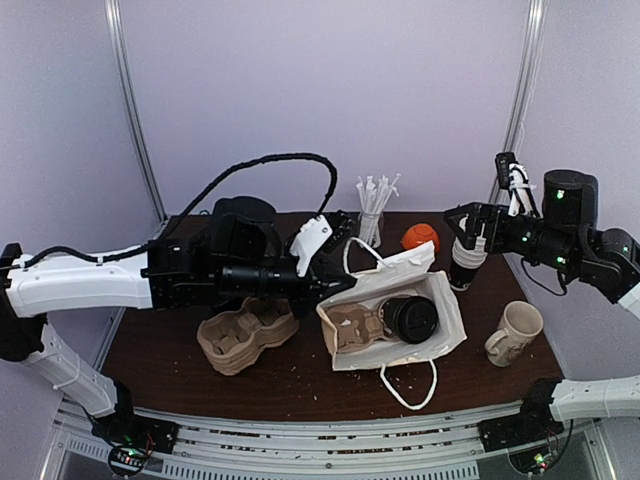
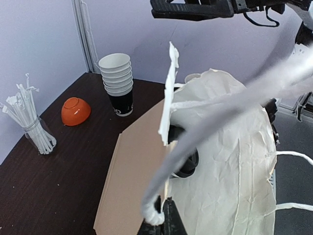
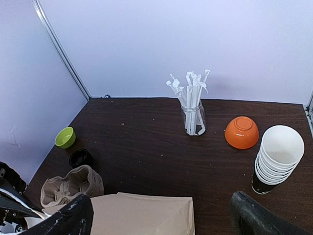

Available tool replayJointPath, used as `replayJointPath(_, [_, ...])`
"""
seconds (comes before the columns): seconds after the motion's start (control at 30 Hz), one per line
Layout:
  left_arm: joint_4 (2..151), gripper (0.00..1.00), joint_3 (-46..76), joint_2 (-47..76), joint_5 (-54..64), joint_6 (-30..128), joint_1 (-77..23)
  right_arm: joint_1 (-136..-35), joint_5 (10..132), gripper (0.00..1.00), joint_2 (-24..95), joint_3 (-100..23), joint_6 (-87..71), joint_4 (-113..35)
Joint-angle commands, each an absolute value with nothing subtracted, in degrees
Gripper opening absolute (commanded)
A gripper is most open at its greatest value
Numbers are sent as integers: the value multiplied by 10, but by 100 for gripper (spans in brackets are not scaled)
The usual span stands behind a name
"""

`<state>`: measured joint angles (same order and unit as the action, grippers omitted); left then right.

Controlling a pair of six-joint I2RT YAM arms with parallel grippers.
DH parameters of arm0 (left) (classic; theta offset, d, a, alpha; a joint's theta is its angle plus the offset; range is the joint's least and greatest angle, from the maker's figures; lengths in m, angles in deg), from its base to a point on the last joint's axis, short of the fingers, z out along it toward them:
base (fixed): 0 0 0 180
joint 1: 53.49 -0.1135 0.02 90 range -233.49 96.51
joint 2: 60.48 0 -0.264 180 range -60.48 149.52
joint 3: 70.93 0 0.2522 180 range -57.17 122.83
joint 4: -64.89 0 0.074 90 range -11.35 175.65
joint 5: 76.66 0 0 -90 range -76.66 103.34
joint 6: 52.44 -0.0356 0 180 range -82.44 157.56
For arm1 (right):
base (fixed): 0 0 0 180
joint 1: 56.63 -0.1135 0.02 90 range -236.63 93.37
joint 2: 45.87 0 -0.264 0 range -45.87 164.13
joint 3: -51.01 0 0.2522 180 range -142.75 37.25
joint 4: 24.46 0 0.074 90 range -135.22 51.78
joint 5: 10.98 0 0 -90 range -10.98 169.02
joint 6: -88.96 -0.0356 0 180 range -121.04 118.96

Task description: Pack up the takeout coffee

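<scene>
Takeout coffee (image 1: pixel 410 318) apparently packed in paper bag (image 1: pixel 449 312); left gripper (image 2: pixel 157 223) pinched the bag handle (image 2: pixel 168 166), right gripper (image 3: pixel 156 218) spread; releasing judged next.

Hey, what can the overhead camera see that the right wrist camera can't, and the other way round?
Only overhead: the black coffee cup, sitting in the open white bag, and the cream mug to the bag's right. Only right wrist: a small green bowl near the table's edge. Both: the jar of straws, the orange bowl, the stack of paper cups and the cardboard cup carriers.
</scene>
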<state>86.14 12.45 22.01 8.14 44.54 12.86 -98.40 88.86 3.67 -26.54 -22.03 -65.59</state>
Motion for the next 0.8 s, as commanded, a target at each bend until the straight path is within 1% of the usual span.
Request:
replayJointPath(0.0, [840, 0, 110, 208, 86, 399, 140, -986, 923, 100, 16, -235, -227, -605])
replayJointPath(0.4, [823, 0, 86, 187, 134, 351, 190, -986, 957, 100, 18, -178, -238, -563])
replayJointPath(0.77, [791, 0, 71, 153, 147, 336, 202, -985, 950, 100, 43, -182, -234, -552])
